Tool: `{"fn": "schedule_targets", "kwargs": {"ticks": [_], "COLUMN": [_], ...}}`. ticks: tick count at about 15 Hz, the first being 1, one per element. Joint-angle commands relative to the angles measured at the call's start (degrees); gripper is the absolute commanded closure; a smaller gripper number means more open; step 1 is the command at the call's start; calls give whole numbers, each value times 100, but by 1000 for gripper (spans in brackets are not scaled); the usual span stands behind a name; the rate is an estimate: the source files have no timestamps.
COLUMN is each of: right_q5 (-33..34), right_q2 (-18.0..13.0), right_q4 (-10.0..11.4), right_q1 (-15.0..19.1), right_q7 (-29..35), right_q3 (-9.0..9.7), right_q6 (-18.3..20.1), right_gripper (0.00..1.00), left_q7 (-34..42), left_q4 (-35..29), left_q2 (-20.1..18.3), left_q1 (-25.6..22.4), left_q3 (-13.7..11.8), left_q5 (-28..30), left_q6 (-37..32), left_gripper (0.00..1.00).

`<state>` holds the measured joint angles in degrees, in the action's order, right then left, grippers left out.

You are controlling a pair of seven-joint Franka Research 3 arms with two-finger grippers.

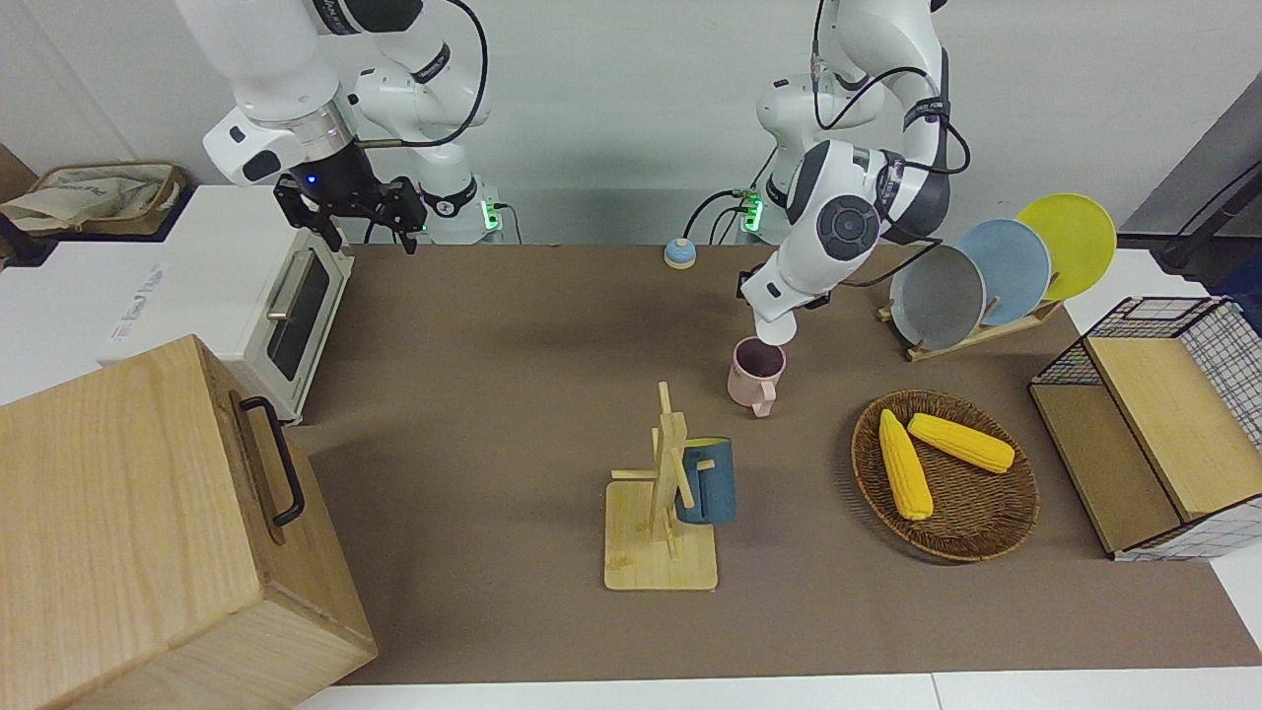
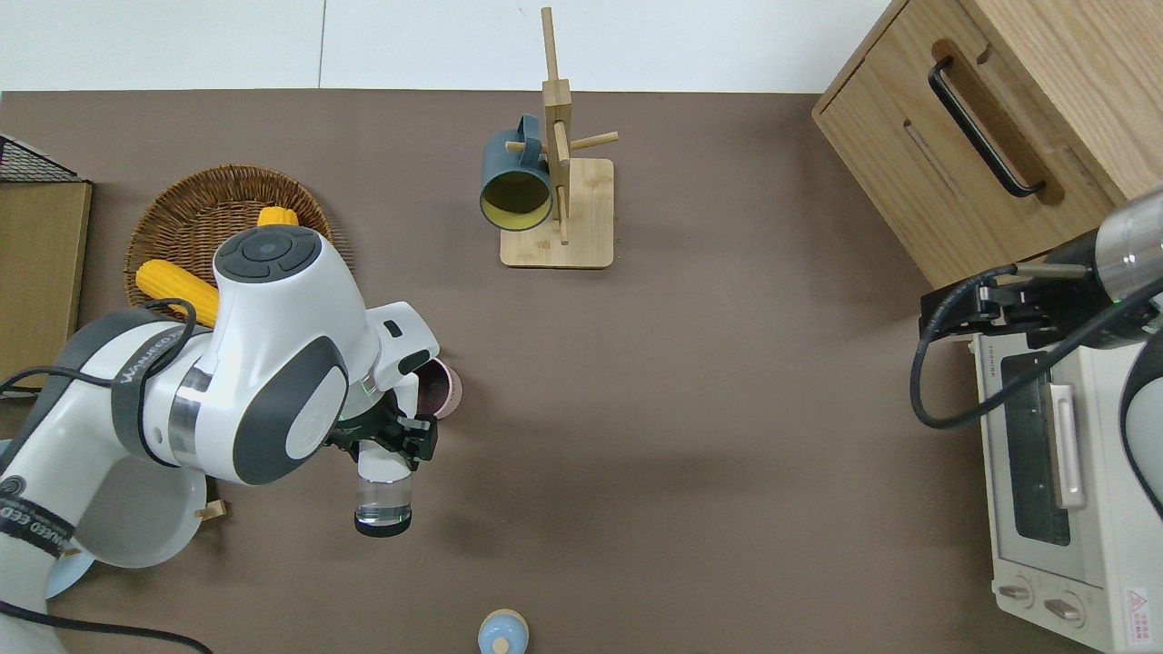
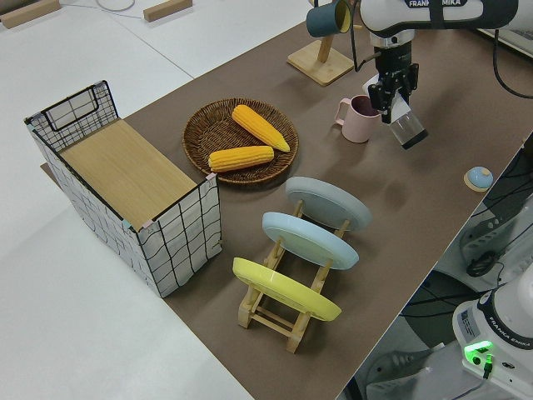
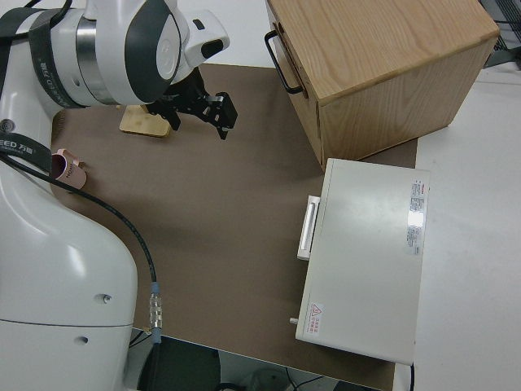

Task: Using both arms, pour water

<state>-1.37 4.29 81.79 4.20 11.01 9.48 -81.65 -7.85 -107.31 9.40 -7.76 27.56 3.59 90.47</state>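
A clear glass hangs tilted in the air, my left gripper shut on it. Its mouth points down at the rim of the pink mug, its base toward the robots. The mug stands upright on the brown mat, partly hidden under the left arm in the overhead view. In the left side view the glass slants just beside the mug under the gripper. No water shows. The right arm is parked, its gripper open.
A wooden mug rack carries a blue mug. A wicker basket holds two corn cobs. Also here: a plate rack with three plates, a wire crate, a wooden box, a toaster oven, a small blue knob.
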Motion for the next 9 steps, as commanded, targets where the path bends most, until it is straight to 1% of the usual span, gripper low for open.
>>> {"fn": "schedule_targets", "kwargs": {"ticks": [1,4,9], "right_q5": [-118,-118,-118], "right_q2": [-59,-59,-59], "right_q4": [30,30,30], "right_q1": [90,90,90], "right_q7": [-108,-108,-108], "right_q3": [45,45,45], "right_q6": [-44,-44,-44], "right_gripper": [9,11,11], "left_q7": [-173,-252,-340], "left_q4": [702,755,755], "left_q2": [149,211,404], "left_q1": [64,125,160], "left_q3": [3,3,3], "left_q5": [-140,-131,-236], "left_q6": [-679,-846,-846], "left_gripper": [1000,1000,1000]}}
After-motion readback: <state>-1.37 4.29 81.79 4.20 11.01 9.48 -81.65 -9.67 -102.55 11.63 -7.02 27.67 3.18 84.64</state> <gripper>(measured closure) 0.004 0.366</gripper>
